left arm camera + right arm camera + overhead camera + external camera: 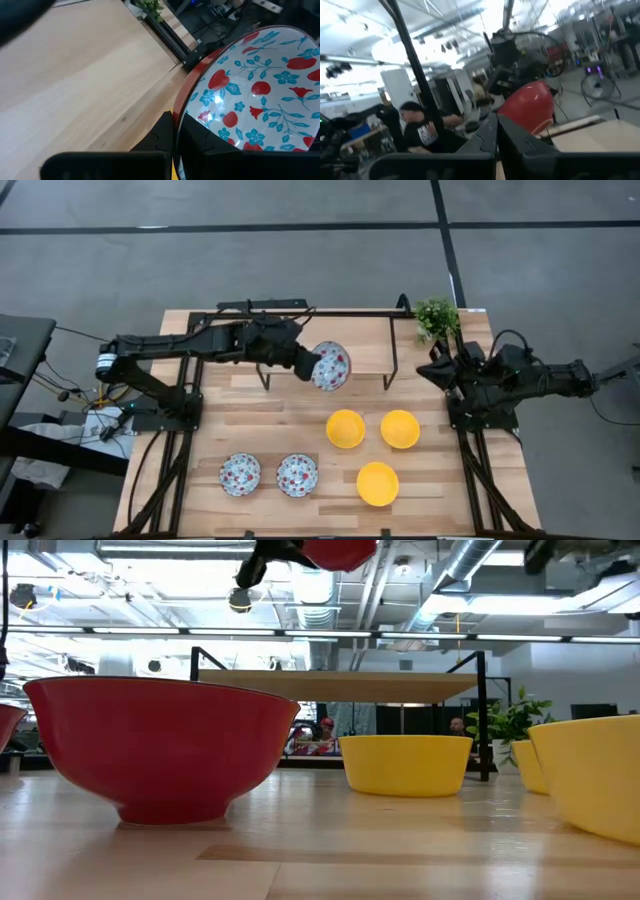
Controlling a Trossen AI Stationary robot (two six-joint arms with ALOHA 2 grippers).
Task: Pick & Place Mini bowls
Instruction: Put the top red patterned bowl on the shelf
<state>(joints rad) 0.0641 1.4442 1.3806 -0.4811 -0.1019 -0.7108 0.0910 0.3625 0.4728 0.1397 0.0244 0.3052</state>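
My left gripper [310,367] is shut on a mini bowl [331,366], white with red and blue flowers inside and red outside. It hangs high over the table's middle, beside the near edge of a raised shelf [360,340], and shows at the low view's top edge [340,550]. Two more flowered bowls [240,475] [297,475] stand on their bases near the front left. Three yellow bowls [345,428] [400,428] [377,483] stand to the right of the table's middle. My right gripper [432,370] is shut on nothing, raised at the right edge. My left gripper pinches the flowered bowl's rim [184,112], one finger [160,135] on the red outer wall and the other finger [205,147] on the patterned inside. The fingers come from the table's left, slanting down. The bowl is lifted clear and tilted, its inside facing up.
A wooden shelf on a black frame [392,370] spans the table's far half. A small green plant [437,317] stands at the far right corner. Bare wood [250,415] lies between the shelf and the bowls. People show in the room beyond [422,130].
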